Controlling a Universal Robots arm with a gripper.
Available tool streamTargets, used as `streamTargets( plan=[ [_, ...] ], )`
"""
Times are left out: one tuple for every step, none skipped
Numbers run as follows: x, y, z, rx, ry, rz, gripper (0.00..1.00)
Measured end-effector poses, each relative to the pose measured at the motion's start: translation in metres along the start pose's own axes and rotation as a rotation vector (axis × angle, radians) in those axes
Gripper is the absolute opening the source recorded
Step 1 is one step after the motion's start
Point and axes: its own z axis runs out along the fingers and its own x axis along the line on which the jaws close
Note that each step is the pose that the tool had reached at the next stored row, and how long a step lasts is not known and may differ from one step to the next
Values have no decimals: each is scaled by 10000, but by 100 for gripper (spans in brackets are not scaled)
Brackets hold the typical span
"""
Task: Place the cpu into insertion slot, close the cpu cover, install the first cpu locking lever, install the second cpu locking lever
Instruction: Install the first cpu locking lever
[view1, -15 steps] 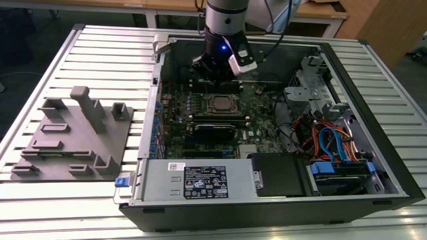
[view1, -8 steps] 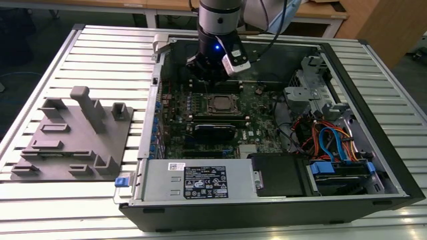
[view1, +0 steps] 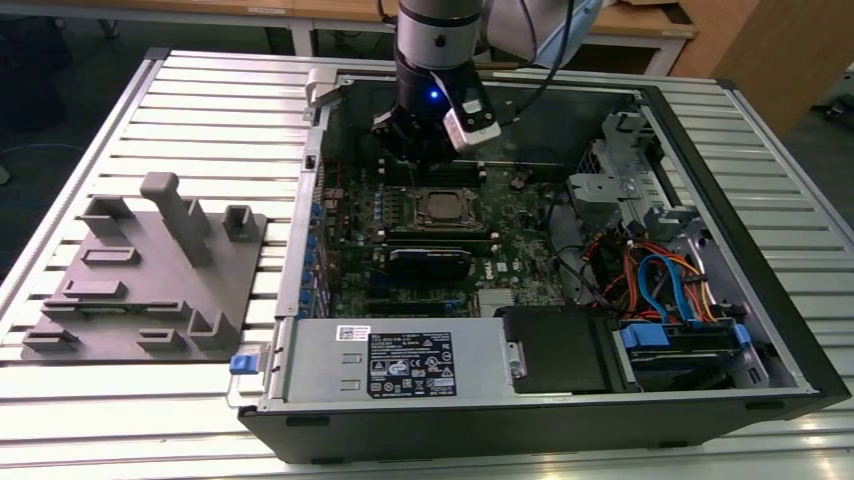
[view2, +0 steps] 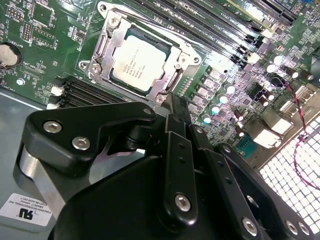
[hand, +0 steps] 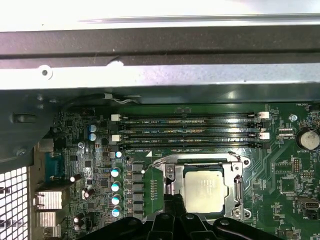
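Note:
The cpu (view2: 140, 62) lies flat in its socket on the motherboard, dull silver top up, and it also shows in the first wrist view (hand: 206, 189) and the exterior view (view1: 435, 208). The cpu cover (view2: 106, 50), a silvery frame, lies down around the chip (hand: 235, 186). A thin wire locking lever (view2: 150, 22) runs along one side of the socket (hand: 160, 160); I cannot tell whether it is latched. My gripper (view2: 174, 102) hovers just beside the socket's edge with its black fingers together and nothing between them (hand: 175, 199). It hangs over the board's far part (view1: 418, 165).
Long memory slots (hand: 190, 132) run beside the socket, with the case's metal wall (hand: 160, 65) just beyond. A power supply (view1: 387, 365), a drive cage and loose cables (view1: 667, 285) stand in the case. A grey fixture plate (view1: 147, 280) lies at the exterior view's left.

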Motion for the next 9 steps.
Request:
streamTargets(
  plan=[
    [0, 0, 0, 0, 0, 0, 10],
    [0, 0, 0, 0, -1, 1, 10],
    [0, 0, 0, 0, 0, 0, 10],
    [0, 0, 0, 0, 0, 0, 10],
    [3, 0, 0, 0, 0, 1, 10],
    [8, 0, 0, 0, -1, 2, 10],
    [21, -2, 0, 1, 0, 1, 10],
    [43, -2, 0, 0, -1, 0, 10],
    [63, -2, 0, -1, -4, 0, 10]
  ],
)
